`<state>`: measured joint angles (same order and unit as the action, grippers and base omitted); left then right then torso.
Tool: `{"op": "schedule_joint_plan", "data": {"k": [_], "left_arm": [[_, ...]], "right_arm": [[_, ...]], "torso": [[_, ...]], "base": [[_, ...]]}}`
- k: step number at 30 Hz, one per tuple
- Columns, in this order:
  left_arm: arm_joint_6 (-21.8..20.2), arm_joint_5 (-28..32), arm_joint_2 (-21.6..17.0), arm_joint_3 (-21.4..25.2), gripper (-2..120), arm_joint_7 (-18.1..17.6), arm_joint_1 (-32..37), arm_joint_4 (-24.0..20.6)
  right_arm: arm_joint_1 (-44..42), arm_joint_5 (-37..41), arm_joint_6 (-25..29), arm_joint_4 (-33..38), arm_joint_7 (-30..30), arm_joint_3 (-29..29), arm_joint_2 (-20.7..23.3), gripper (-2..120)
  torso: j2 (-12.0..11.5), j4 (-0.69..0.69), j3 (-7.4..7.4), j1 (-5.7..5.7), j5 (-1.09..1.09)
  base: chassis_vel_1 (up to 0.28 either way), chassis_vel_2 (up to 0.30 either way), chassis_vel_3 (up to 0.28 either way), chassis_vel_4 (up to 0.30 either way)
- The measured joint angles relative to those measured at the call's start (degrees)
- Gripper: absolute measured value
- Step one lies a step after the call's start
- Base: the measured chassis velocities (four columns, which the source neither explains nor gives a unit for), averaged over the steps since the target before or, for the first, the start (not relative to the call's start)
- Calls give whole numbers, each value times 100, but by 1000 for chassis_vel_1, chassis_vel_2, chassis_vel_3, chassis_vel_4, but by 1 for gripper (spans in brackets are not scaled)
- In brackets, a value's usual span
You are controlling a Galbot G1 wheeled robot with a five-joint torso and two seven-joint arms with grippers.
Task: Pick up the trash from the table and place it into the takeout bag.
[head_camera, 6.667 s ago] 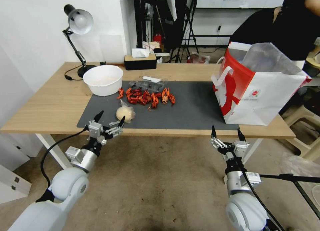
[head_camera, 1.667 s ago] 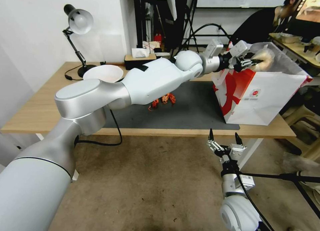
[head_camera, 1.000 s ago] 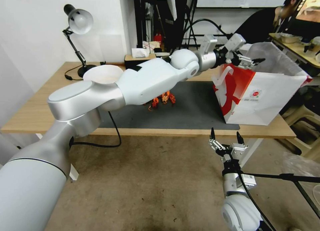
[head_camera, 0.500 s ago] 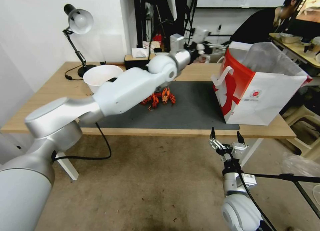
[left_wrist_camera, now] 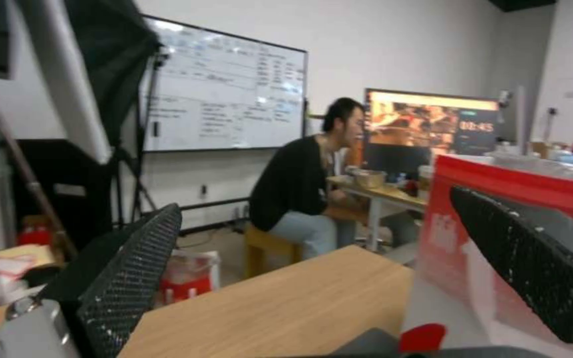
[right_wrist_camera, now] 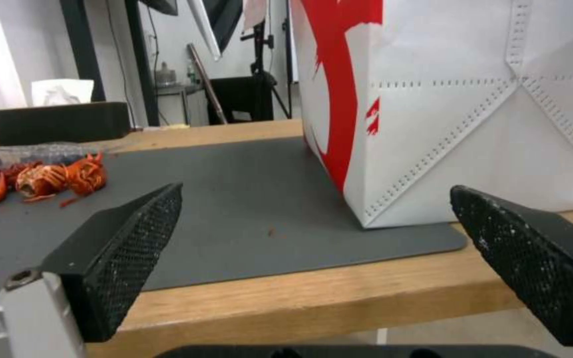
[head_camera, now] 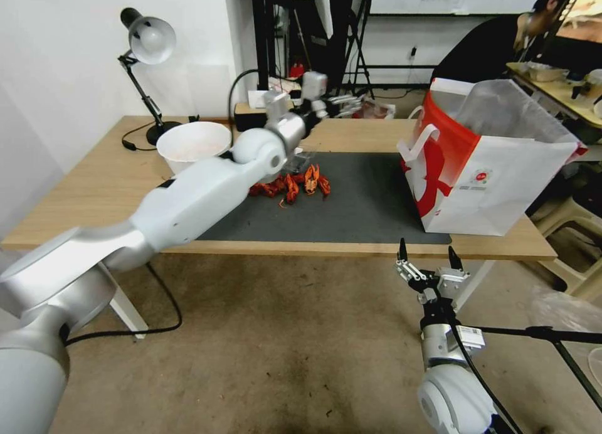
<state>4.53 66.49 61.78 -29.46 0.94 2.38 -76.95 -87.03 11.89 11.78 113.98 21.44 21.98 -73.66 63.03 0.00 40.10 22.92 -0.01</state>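
Red crayfish shells lie as loose trash on the dark grey mat of the light-wood table. A white bowl stands at the mat's far left corner. A clear plastic tray peeks out behind my left arm. The takeout bag, white with a red side, stands open at the table's right end. My left gripper is open and empty, raised over the table's back edge, left of the bag. My right gripper is open below the front edge, facing the bag and shells.
A desk lamp stands at the back left corner and a black tissue box at the back edge. A person sits at another desk behind the bag. Stands and cables crowd the room behind. A beige stool is right of the table.
My left gripper let the beige wad go over the bag's mouth, opened, and has swung back left, away from the bag, over the table's rear. The right arm has stayed put.
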Motion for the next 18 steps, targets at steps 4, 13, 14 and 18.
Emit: {"op": "schedule_joint_plan", "data": {"k": [4, 13, 14, 18], "left_arm": [[-65, -61, -348, 232, 100, -118, 283, -325], [-164, -222, -793, 652, 100, -253, 798, -768], [-173, -262, -882, 797, 100, -261, 974, -873], [-175, -433, -1196, 1530, 100, -237, 1795, -1199]], "right_arm": [[1, -7, -2, -2, -1, -3, 4, 100], [-1, -12, -4, -5, -2, 1, 14, 100], [0, -13, -4, -9, -2, 1, 12, 100], [5, -28, -4, -29, -8, -19, 8, 100]], "torso": [[0, -1, 0, 0, 0], [0, 0, 0, 0, 1], [0, -1, 0, -1, 0], [0, 0, 0, 0, 0]], "base": [[0, 0, 0, 0], [0, 0, 0, 0], [0, 0, 0, 0], [0, 0, 0, 0]]}}
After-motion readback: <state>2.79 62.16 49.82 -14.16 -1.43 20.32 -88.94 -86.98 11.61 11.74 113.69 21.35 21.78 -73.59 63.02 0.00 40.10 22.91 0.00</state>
